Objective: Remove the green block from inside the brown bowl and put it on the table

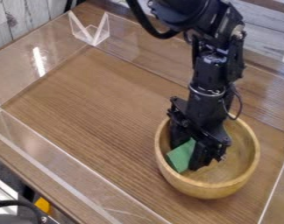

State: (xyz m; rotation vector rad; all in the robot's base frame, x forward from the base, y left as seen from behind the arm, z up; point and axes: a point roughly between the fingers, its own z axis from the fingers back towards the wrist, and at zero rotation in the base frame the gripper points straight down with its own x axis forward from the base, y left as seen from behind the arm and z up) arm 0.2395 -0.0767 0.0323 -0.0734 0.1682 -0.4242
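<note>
Bench [97, 96]: dark-brown wood grain, fills most of the frame, lying diagonal from upper left to lower right. Clear acrylic walls [57, 144] edge it along the lower left, with glare on the panels in the upper left. A clear triangular bracket [89, 28] stands at the top-left corner. Pale whitewashed planks [267, 26] run behind it at upper right.

Brown bowl [209, 179] sits on the bench at lower right, near the frame edge. Black arm comes down from top centre, with the hand [194, 156] pointing straight down into the bowl. Green block [181, 156] is inside the bowl, tilted up against the left inner wall, right at the hand's fingers. Fingers look closed around the block, though the contact is partly hidden by the black housing. Block isn't on the bench.
</note>
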